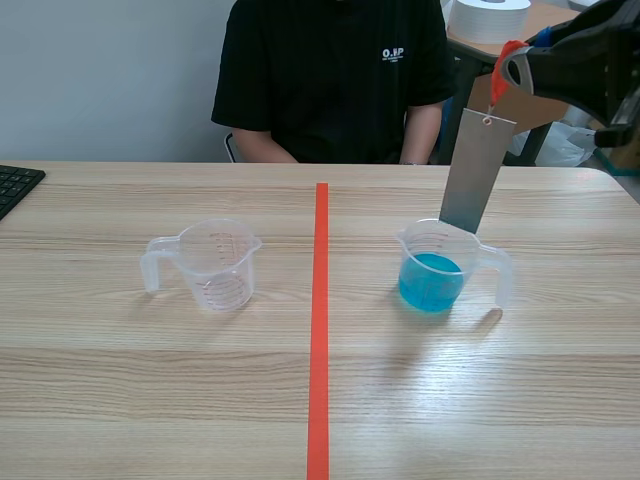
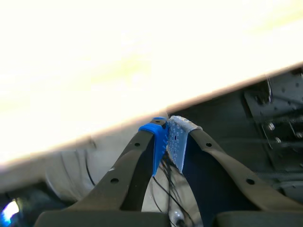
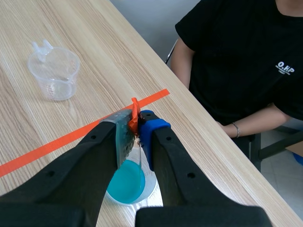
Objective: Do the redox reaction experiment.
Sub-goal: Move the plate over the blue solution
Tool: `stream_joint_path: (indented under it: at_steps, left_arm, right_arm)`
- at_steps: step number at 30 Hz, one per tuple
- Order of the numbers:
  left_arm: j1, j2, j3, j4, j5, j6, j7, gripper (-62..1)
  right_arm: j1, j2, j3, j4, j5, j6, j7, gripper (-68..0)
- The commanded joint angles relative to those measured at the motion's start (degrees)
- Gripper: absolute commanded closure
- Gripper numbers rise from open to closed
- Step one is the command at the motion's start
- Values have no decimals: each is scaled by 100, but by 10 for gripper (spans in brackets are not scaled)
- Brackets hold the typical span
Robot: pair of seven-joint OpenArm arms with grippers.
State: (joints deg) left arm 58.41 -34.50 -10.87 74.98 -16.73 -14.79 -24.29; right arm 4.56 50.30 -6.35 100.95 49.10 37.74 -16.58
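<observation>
Overhead, the right gripper clamps a flat, smooth grey metal strip by its orange-red tab; its long axis hangs near-vertical, lower end at the clear plastic beaker of blue liquid.

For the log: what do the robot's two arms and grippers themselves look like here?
Both grippers have thick black fingers with small round holes. The left gripper has one solid blue pad and one pale dotted pad, with thin black cables between the fingers. The right gripper has a blue pad and a translucent grey-green one. The right arm is glossy black.
</observation>
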Motion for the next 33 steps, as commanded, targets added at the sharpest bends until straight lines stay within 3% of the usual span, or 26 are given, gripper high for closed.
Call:
stream_joint_path:
  at_steps: [1, 10, 19, 26, 33]
  left_arm:
    - [-22, -260, -2, 173, -22, -125, -186, -47]
    - [-682, -1279, 13, 721, -17, -645, -315, -47]
    - [-1836, -1781, 688, 1252, 9, -708, -439, -47]
    - [-3230, -1703, 1834, 1403, 424, -702, -197, -47]
    - [-4686, -1021, 2933, 1401, 940, -682, 481, -47]
  right_arm:
    - [87, 81, 131, 46, 59, -37, 131, -15]
    - [98, 81, 245, 46, 59, -37, 146, -15]
    - [98, 81, 260, 46, 61, -37, 146, -15]
    - [98, 79, 260, 46, 63, -37, 146, -15]
    - [98, 79, 260, 46, 63, -37, 149, -15]
